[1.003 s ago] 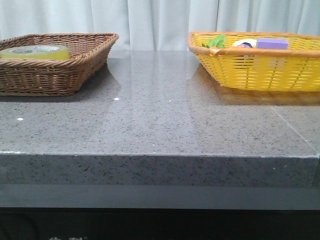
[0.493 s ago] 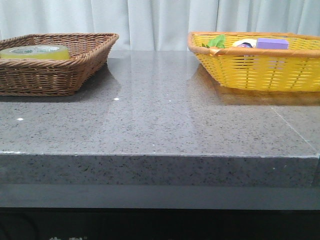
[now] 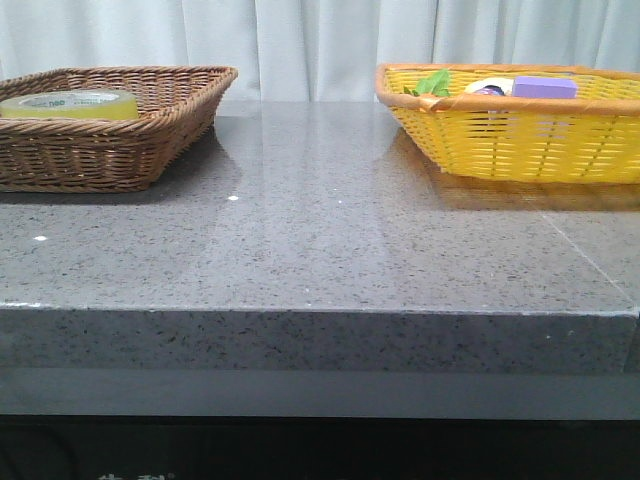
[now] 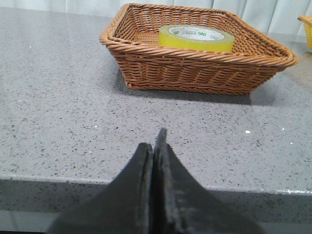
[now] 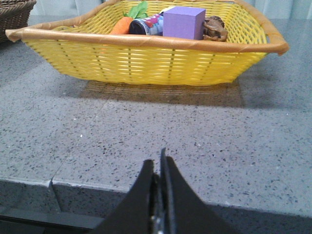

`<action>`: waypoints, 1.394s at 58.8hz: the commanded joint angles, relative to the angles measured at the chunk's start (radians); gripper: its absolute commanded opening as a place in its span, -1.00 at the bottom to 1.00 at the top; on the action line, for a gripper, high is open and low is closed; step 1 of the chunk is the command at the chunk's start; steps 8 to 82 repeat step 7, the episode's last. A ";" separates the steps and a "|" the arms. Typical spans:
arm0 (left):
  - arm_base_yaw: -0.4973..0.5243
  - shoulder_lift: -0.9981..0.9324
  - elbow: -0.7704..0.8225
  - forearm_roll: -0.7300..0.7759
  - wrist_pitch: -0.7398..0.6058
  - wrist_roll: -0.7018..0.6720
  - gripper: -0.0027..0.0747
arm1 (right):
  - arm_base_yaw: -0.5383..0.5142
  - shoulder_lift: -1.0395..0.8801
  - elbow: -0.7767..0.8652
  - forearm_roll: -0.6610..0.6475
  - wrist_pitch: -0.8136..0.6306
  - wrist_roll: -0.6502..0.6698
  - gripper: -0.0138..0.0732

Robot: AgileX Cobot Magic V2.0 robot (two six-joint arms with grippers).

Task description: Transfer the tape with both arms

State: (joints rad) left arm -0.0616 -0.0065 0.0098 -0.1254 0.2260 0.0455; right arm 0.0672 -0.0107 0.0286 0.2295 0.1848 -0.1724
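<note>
Tape lying flat in brown basket, well ahead of left claw. Both claws pressed together, empty, low at table edge; right claw facing yellow basket. Risks: catching basket's raised rim on approach, dragging basket along, pinching only slick outer wall and dropping roll mid-handover.

Tape: translucent yellow, white core with green print. Left wicker basket: brown weave. Right basket: yellow, orange rim. Box: purple. Table: grey, speckled. Fingers: black.
</note>
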 commanded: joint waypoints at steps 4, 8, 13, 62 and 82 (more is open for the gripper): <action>0.002 -0.018 0.038 -0.010 -0.081 -0.011 -0.98 | 0.000 -0.020 -0.026 0.005 -0.071 0.000 -0.89; 0.002 -0.018 0.038 -0.010 -0.081 -0.011 -0.98 | 0.000 -0.020 -0.026 0.005 -0.071 0.000 -0.89; 0.002 -0.018 0.038 -0.010 -0.081 -0.011 -0.98 | 0.000 -0.020 -0.026 0.005 -0.071 0.000 -0.89; 0.002 -0.018 0.038 -0.010 -0.081 -0.011 -0.98 | 0.000 -0.020 -0.026 0.005 -0.071 0.000 -0.89; 0.002 -0.018 0.038 -0.010 -0.081 -0.011 -0.98 | 0.000 -0.020 -0.026 0.005 -0.071 0.000 -0.89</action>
